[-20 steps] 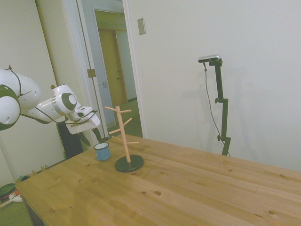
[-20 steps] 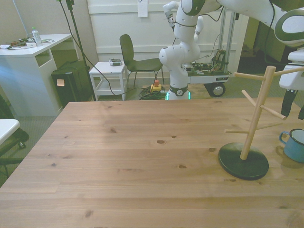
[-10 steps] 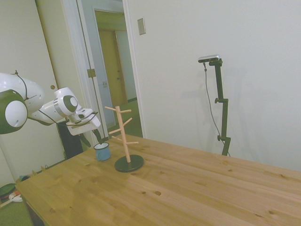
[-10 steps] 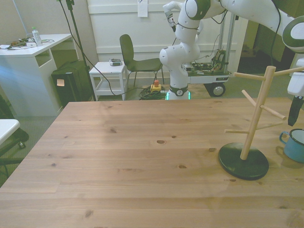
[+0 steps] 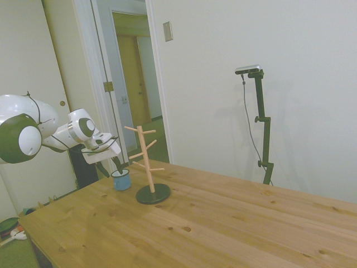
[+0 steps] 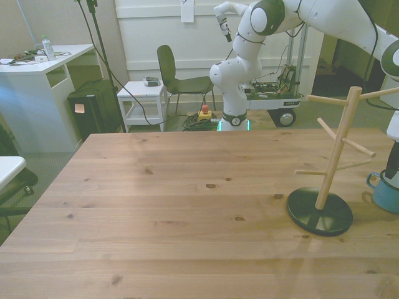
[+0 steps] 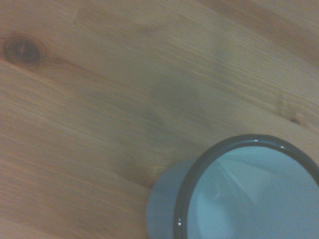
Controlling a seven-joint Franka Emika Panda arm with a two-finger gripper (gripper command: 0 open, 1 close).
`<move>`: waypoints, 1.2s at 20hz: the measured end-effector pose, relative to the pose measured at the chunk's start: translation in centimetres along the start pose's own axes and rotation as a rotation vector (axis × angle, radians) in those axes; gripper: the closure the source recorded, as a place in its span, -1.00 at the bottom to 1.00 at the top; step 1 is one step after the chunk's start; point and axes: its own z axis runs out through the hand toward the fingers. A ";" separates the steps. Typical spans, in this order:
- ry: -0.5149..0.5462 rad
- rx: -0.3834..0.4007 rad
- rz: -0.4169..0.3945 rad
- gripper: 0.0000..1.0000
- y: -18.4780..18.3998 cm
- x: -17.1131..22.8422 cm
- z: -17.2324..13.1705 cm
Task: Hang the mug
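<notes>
Right now the small blue enamel mug stands upright on the wooden table, just beside the wooden peg tree on its dark round base. Above it hangs the white arm's gripper, its dark fingers spread apart around the rim, holding nothing.

Glossy enamel mug (dark shiny rim) on a matt, knotty pine table; rack of bare wood.

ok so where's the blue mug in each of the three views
Side view: mug on the table at left, beside the wooden rack.
Front view: mug cut off by the front view's right edge, past the same rack.
Wrist view: mug from above, rack unseen.
</notes>
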 end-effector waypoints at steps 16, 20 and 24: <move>0.001 0.006 -0.003 -1.00 -3.3 -0.3 0.5; -0.003 -0.001 0.003 -1.00 -3.8 -0.3 1.4; -0.006 -0.001 -0.002 1.00 -4.3 -0.6 1.8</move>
